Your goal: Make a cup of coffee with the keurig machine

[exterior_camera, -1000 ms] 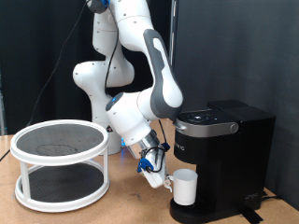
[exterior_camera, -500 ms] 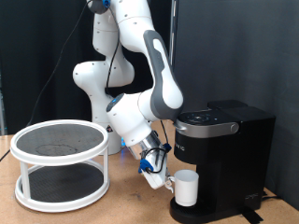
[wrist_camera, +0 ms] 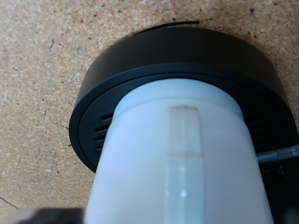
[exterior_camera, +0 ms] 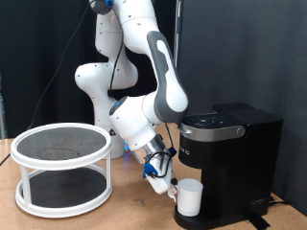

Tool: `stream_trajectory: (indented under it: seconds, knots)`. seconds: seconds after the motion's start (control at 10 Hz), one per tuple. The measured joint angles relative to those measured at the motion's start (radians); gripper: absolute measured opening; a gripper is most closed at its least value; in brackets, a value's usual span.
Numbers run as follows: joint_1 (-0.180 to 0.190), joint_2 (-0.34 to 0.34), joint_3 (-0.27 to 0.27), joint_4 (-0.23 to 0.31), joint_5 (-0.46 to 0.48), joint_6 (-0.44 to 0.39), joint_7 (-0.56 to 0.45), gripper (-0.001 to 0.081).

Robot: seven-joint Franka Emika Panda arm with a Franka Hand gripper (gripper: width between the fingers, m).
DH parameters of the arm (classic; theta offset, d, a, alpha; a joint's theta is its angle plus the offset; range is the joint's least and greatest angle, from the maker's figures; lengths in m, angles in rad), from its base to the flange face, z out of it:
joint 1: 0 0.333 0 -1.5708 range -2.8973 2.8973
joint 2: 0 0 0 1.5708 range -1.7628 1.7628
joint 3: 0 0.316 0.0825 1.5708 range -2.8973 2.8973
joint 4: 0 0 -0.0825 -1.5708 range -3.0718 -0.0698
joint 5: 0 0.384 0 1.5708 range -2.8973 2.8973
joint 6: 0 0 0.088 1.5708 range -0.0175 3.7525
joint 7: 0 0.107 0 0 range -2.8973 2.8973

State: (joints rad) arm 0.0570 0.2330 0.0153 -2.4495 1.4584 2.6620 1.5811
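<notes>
cup [exterior_camera: 189, 197] stands upright on the coffee machine's [exterior_camera: 230, 153] round drip base [wrist_camera: 112, 103], fingers [exterior_camera: 171, 189] open beside its handle side, exterior view's left.

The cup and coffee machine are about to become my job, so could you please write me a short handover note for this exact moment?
Hand: low beside the cup, at its handle side; it is open and grips nothing.
Cup: upright on the round drip base of the keurig machine, under the brew head.
Done: cup placed at the machine.
Left: lid is down; no coffee visible in the cup.
A white two-tier round shelf stands at the exterior view's left.
</notes>
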Motion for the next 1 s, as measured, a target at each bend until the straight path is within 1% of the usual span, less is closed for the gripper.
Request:
stream_trajectory:
  seconds: [0.1,0.2,0.3,0.4,0.5,0.7,0.8,0.9,1.0]
  knots:
    - [0.000,0.000,0.000,0.000,0.000,0.000,0.000,0.0406]
    - [0.000,0.000,0.000,-0.001,0.000,0.000,0.000,0.0542]
    - [-0.001,-0.002,0.000,-0.003,0.003,0.000,-0.003,0.0542]
    - [-0.003,-0.004,-0.003,-0.009,0.004,0.000,-0.015,0.0689]
    - [-0.007,-0.010,-0.005,-0.019,0.004,-0.003,-0.029,0.0722]
    - [-0.024,-0.044,-0.015,-0.056,-0.018,-0.048,-0.046,0.0733]
    - [-0.036,-0.065,-0.025,-0.077,-0.077,-0.101,-0.028,0.0733]
    - [-0.046,-0.086,-0.037,-0.097,-0.144,-0.144,0.013,0.0733]
    - [-0.050,-0.105,-0.042,-0.115,-0.175,-0.155,0.036,0.0734]
